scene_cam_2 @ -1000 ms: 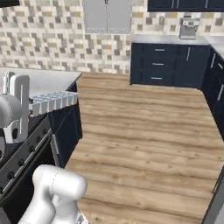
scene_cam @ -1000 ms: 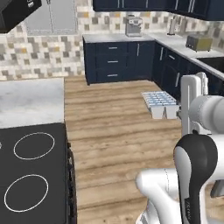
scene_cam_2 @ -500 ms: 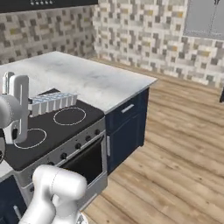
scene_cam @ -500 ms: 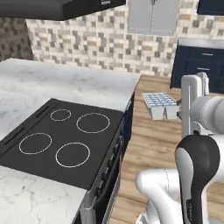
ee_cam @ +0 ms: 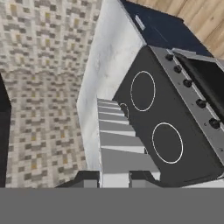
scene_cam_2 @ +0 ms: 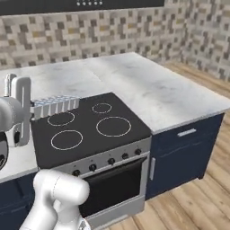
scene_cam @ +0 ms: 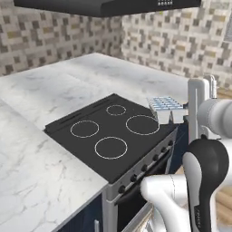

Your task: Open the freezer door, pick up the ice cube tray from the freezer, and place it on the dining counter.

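One object is carried: the small flat white ice cube tray with its grid of light-blue cubes (scene_cam: 166,103), pinched at one end between the fingers (ee_cam: 85,183) of the white arm's gripper (scene_cam: 181,114). The tray's long axis runs straight out from the fingers, roughly level, and it hangs in the air above the front corner of the black glass cooktop with four ring burners (scene_cam: 112,130), not touching it. In the right base view the same tray (scene_cam_2: 55,106) projects sideways from the gripper (scene_cam_2: 32,108) over the burners.

The white marble tabletop with grey veining (scene_cam_2: 148,92) surrounds the cooktop on both sides and is backed by mosaic tile wall. No stools are visible, so whether this slab is the dining counter cannot be told. Judged from this, the tray awaits placement; the nearest bare marble lies left of the cooktop, and the dark range hood (scene_cam: 108,6) overhead limits any lift.
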